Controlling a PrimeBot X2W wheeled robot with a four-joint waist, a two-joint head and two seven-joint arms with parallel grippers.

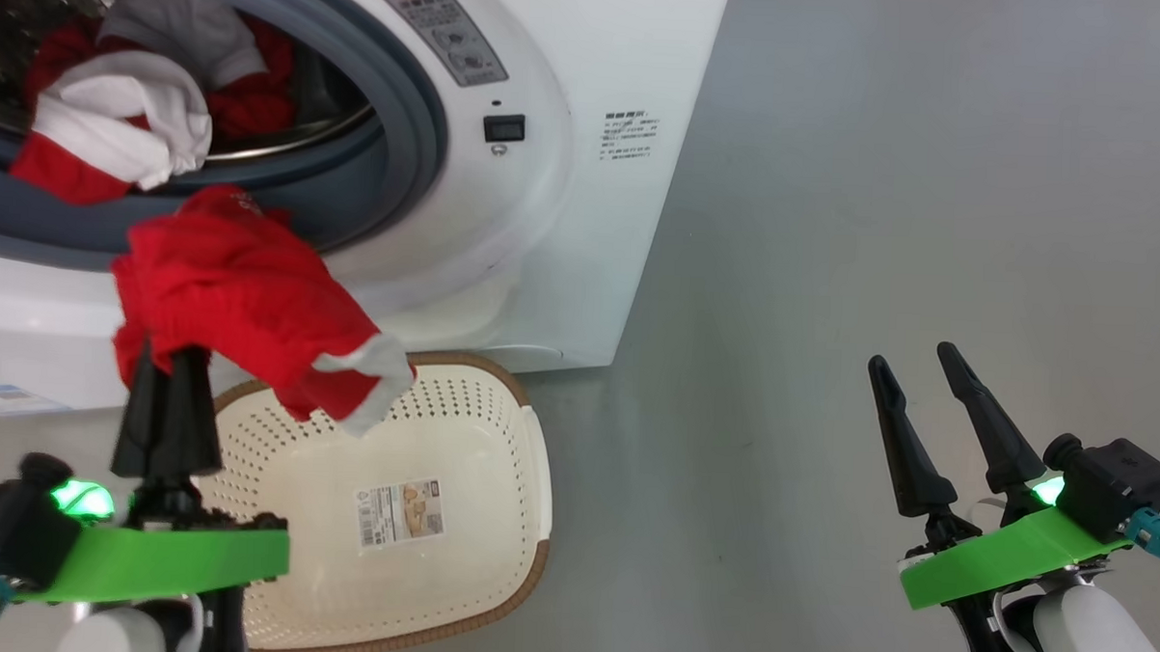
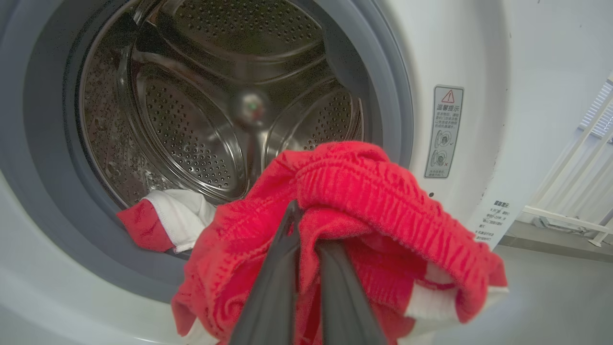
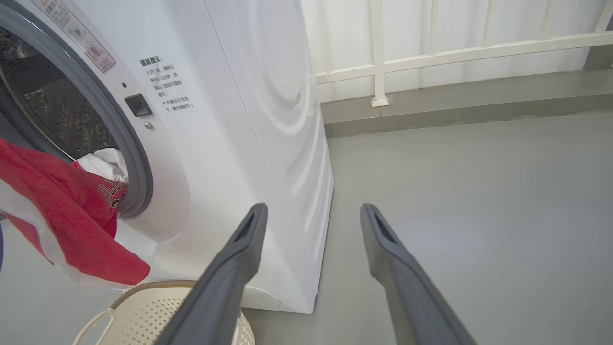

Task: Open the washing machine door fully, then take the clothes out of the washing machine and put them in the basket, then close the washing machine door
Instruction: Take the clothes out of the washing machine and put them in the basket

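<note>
Left gripper [image 1: 167, 368] tight on red clothes [image 1: 244, 290]

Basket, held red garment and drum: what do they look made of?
Basket: likely moulded plastic, matte cream, with punched holes; the brown rim looks woven but may be moulded. Red garment: soft knit fabric, ribbed in texture and draping limply, with white trim. Drum: probably stainless steel, shiny and perforated, showing reflections.
</note>
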